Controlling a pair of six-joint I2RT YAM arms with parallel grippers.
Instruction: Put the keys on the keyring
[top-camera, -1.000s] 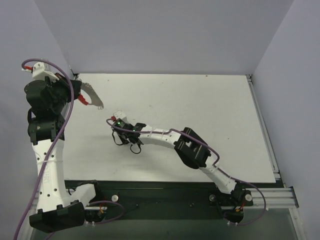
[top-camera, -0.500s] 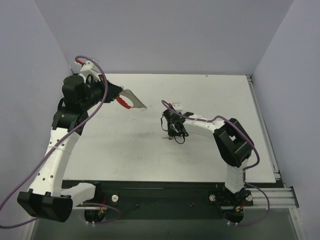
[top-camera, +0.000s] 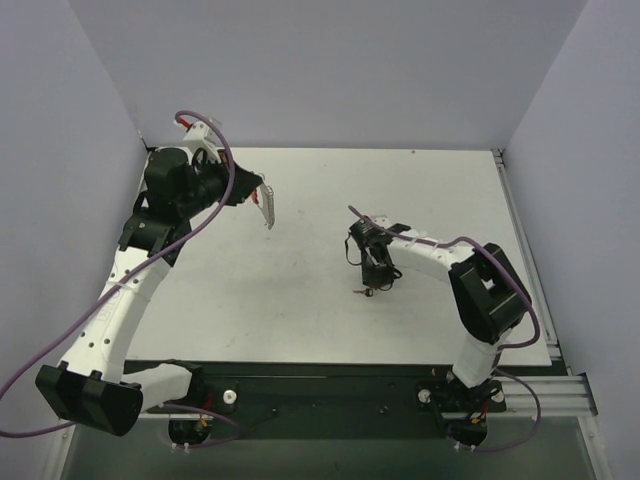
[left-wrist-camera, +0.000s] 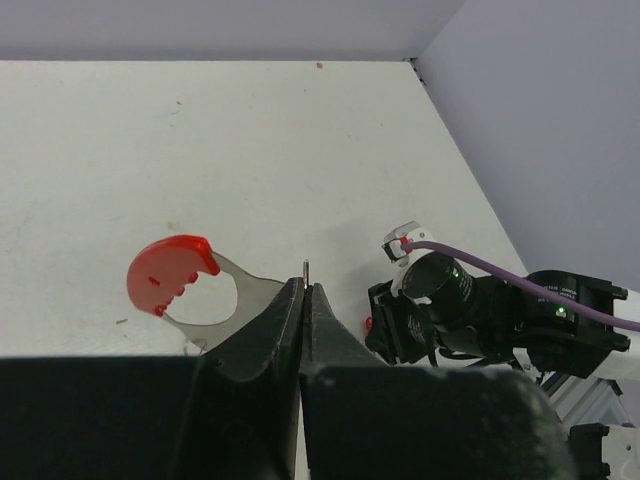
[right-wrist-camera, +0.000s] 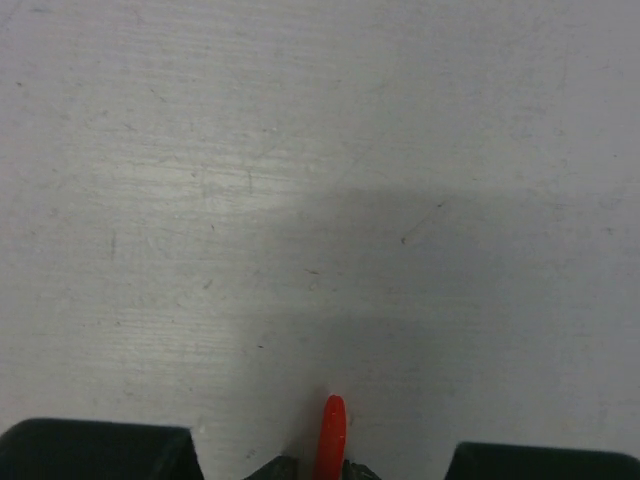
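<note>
- Left wrist view: my left gripper (left-wrist-camera: 303, 290) is clenched. Its fingers are pressed together on a thin silver sliver poking out past the tips, which I take for the keyring (left-wrist-camera: 305, 268) seen edge-on.
- Beside those fingers sits a curved silver plate (left-wrist-camera: 245, 290) with a red cap. It is part of the same keyring.
- Right wrist view: my right gripper (right-wrist-camera: 320, 470) has the key (right-wrist-camera: 332, 432) between its tips, showing as a narrow red sliver. The tips are opening around it, low over the table (right-wrist-camera: 300, 150).
- From above, the two arms are well apart. The key lies on the table at the right gripper's tips.
- As I judge it, the step in hand is to grasp the key with my right gripper and thread its hole onto the keyring's loop. I'd hold the loop steady with its opening facing the right arm, then come in slow and square.
- The key looks like flat, hard, slick metal, likely to pivot in the pads. The loop is a smooth, rigid-looking curve. The table is matte white and scuffed.
</note>
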